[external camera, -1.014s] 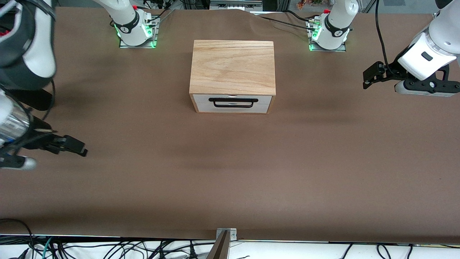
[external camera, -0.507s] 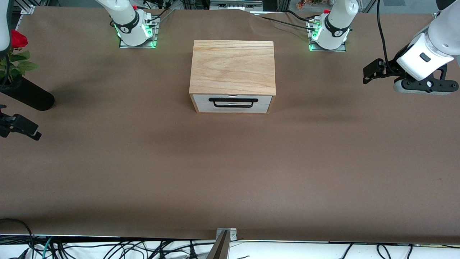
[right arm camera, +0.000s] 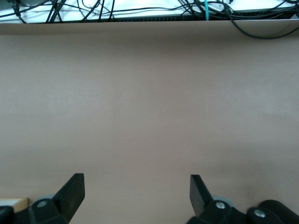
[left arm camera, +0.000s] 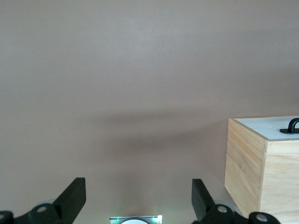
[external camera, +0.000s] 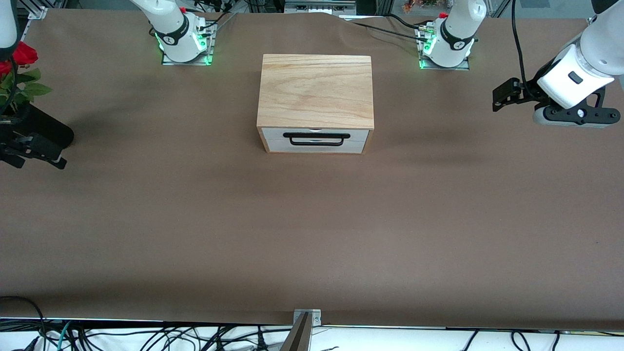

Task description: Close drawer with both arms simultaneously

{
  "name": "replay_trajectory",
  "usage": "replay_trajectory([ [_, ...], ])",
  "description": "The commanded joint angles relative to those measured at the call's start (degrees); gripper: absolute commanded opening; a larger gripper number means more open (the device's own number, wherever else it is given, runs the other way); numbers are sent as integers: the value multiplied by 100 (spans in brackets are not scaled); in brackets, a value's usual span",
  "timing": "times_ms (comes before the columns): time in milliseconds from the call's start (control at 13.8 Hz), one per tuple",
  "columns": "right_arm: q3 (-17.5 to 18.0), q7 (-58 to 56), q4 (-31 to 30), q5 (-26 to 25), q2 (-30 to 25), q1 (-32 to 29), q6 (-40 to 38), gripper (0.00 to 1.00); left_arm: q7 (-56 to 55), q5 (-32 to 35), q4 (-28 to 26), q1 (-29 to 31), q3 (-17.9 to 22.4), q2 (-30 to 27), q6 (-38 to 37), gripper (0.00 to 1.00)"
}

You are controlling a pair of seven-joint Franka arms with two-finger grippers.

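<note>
1. Front view: the drawer (external camera: 316,138) sits in a light oak casing (external camera: 316,91) near the middle of the brown table (external camera: 312,224), between the 2 arm bases and a little nearer the camera than they are. Its white front panel faces the camera and lies flush with the casing's frame, so it is pushed fully in; the black wire handle (external camera: 316,139) runs across the panel.

2. The left gripper (external camera: 504,97) hangs over the table at the left arm's end, well apart from the casing, with nothing touching it. In the left wrist view its 2 black fingers (left arm camera: 74,198) stand wide apart with bare table and the edge of an arm base between them, and it has hold of nothing. The same view shows a corner of the casing (left arm camera: 261,168) and a bit of the handle (left arm camera: 293,126) off to one side.

3. The right gripper (external camera: 36,148) is over the table's edge at the right arm's end, just beside a black vase (external camera: 41,127) holding a red rose (external camera: 22,53). In the right wrist view its fingers (right arm camera: 74,189) are also spread wide, gripping nothing, with bare table and a tangle of cables (right arm camera: 140,9) past the table's edge.

4. Neither gripper is in contact with the drawer or its casing.
</note>
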Motion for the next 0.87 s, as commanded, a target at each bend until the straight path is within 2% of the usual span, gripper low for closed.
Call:
replay_trajectory([
  [0,93,-99,-30,-103,-112,-62,-119,100,36,125,192,23,-17,66,-100,100],
  [217,120,-91,463,-103,177,-27,-436,100,53,117,192,32,-26,58,-117,100],
  [434,128,-90,473,-103,196,-1,-446,100,54,90,174,32,-43,31,-328,100],
  [507,120,-82,473,-112,204,60,-446,100,28,160,192,14,-34,118,-215,100],
  [579,120,-82,473,-129,204,104,-446,100,-42,134,270,23,-8,302,247,100],
  [724,120,-64,473,-138,196,114,-446,100,27,169,1269,40,36,916,455,100],
  [796,120,-73,473,-130,204,114,-446,100,10,178,1412,-3,10,997,332,100],
])
